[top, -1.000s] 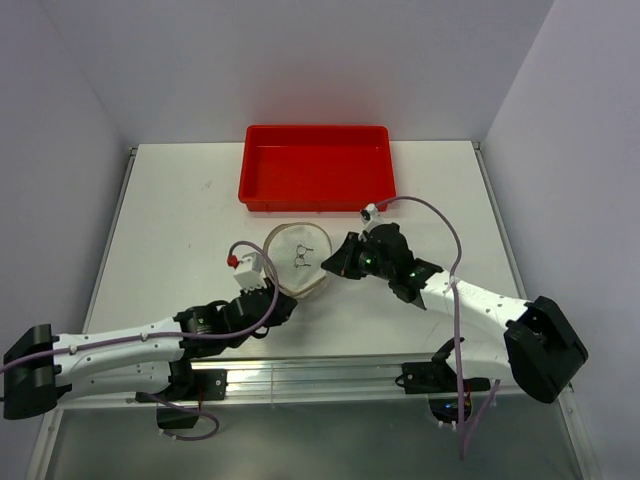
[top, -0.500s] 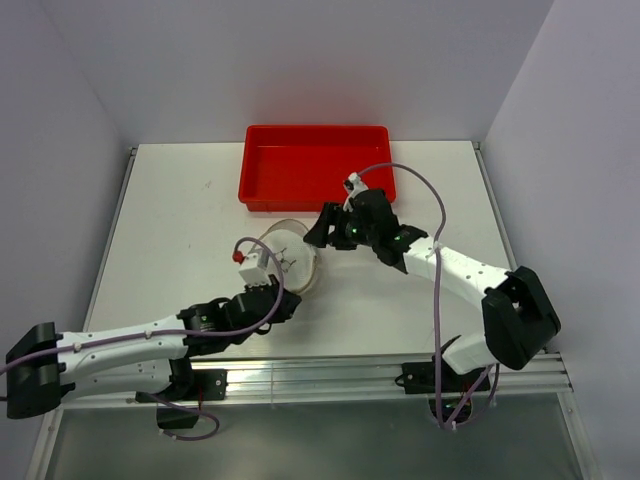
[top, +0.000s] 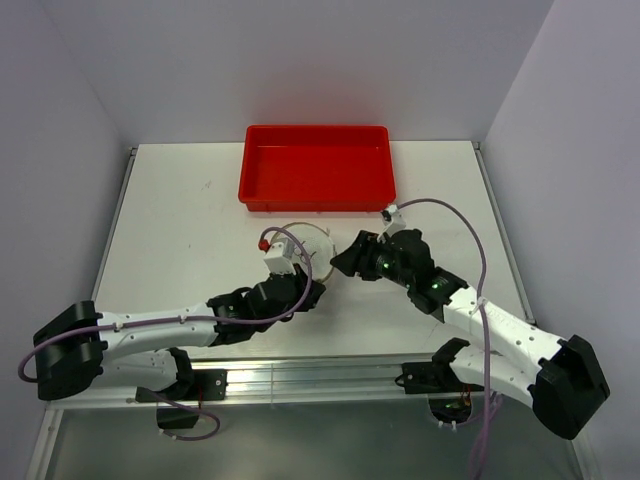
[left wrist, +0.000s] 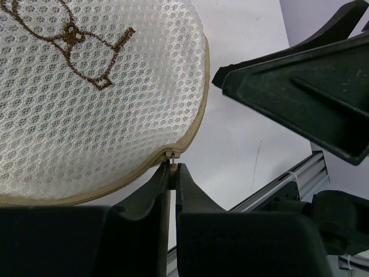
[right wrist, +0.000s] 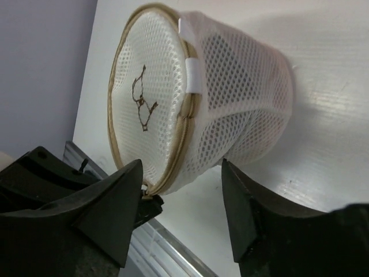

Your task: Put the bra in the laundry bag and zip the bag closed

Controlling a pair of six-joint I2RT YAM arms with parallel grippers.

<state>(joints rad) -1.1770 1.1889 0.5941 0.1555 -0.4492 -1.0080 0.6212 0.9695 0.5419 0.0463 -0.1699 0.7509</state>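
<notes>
The laundry bag (right wrist: 230, 98) stands upright, a white mesh drum with a tan zip rim. Its flat lid (left wrist: 86, 104) shows a brown bra drawing. My left gripper (left wrist: 174, 168) is shut on the small zip pull (left wrist: 172, 156) at the lid's lower edge. In the top view the left wrist covers part of the bag (top: 318, 240), with the left gripper (top: 312, 290) at its near side. My right gripper (right wrist: 181, 184) stands open just off the bag's side, touching nothing; from above, the right gripper (top: 342, 264) is right of the bag. The bra is hidden.
A red rectangular tray (top: 316, 205) stands behind the bag toward the back of the white table. The aluminium rail (top: 320, 375) runs along the near edge. My two grippers are close together beside the bag.
My right gripper has opened and drawn back to the right of the bag. The left gripper has carried the zip pull rightward round the rim, and the bag has shifted with it.
</notes>
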